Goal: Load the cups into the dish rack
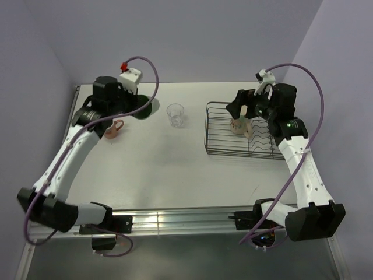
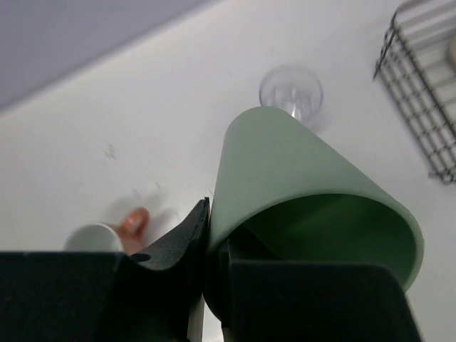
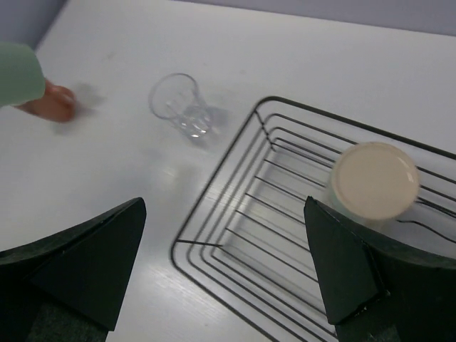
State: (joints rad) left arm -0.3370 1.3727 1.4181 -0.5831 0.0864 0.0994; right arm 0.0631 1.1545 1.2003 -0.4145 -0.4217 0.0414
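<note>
Currently the green tumbler (image 2: 306, 185) is being pinched at its rim by the left gripper (image 2: 214, 228). One dark finger (image 2: 174, 246) is being pressed against the outside of the wall and the other is being kept inside the mouth, so the jaws are being held narrow on that wall. The tumbler is being held tilted, with its open mouth turned towards the wrist camera and its narrow base towards the clear glass (image 2: 291, 89). It is being kept at the far left of the table (image 1: 175, 175), well apart from the dish rack (image 1: 207, 134). It is being held clear of the surface.

The pinkish mug (image 1: 115, 129) is being left on the table just beside the left arm, on the near side of the tumbler. The clear glass is being left upright between the tumbler and the rack, touching neither.

Over the rack, the right gripper (image 3: 224, 206) is being held with its two fingers spread wide, and nothing is being gripped between them. The cream patterned mug (image 3: 374, 182) is being kept inside the rack, in the open part beside the wavy dividers. It is just below the right finger (image 3: 342, 263) and is being shown to the wrist camera as a flat cream disc.
</note>
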